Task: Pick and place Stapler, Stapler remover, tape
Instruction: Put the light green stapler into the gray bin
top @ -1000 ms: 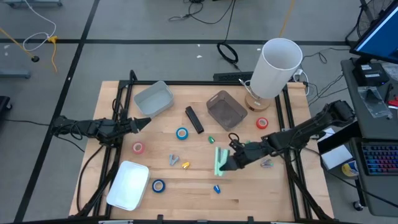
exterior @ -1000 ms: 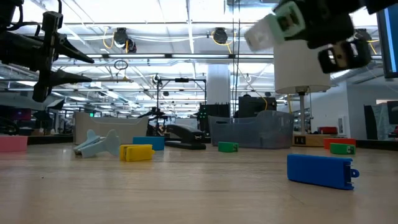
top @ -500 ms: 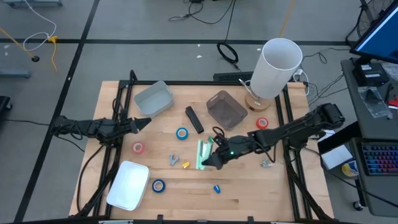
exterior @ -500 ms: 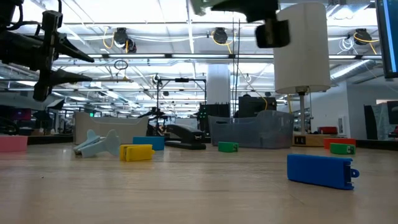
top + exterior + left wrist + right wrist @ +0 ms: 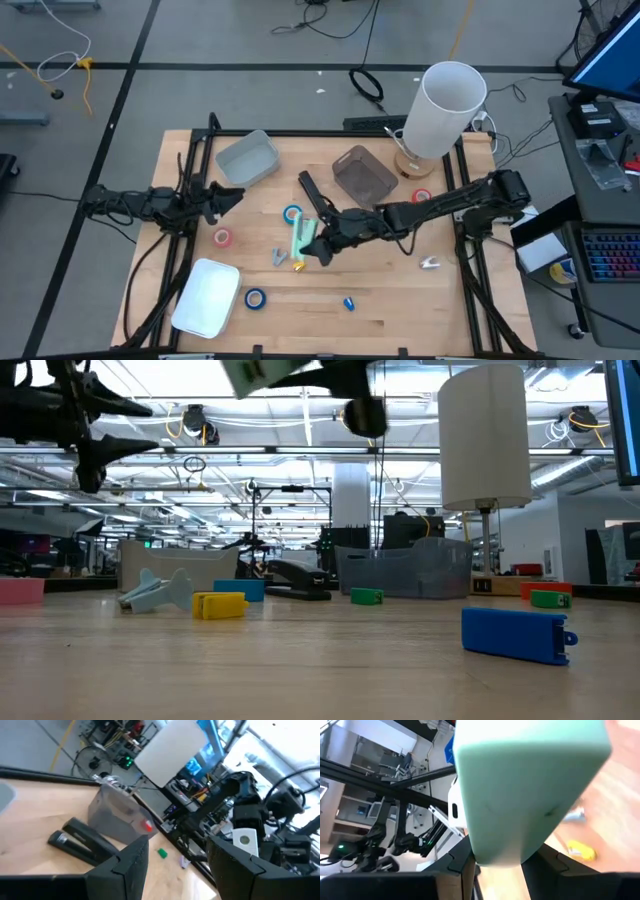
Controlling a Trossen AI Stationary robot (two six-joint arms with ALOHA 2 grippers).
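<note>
The right gripper (image 5: 318,246) has carried the pale green stapler (image 5: 301,240) leftward across the table in the last second — from just right of centre to mid-table, clamped between its fingers and held well above the wood. That heading suggests a drop into the white bin (image 5: 206,297) or the grey bin (image 5: 247,158). The left gripper (image 5: 222,199) waits near the left edge, fingers apart — holding nothing.

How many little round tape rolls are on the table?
4: blue tape ring mid-table, pink tape ring left of it, second blue tape ring beside the white bin, red tape ring by the right arm, which may hide more.
</note>
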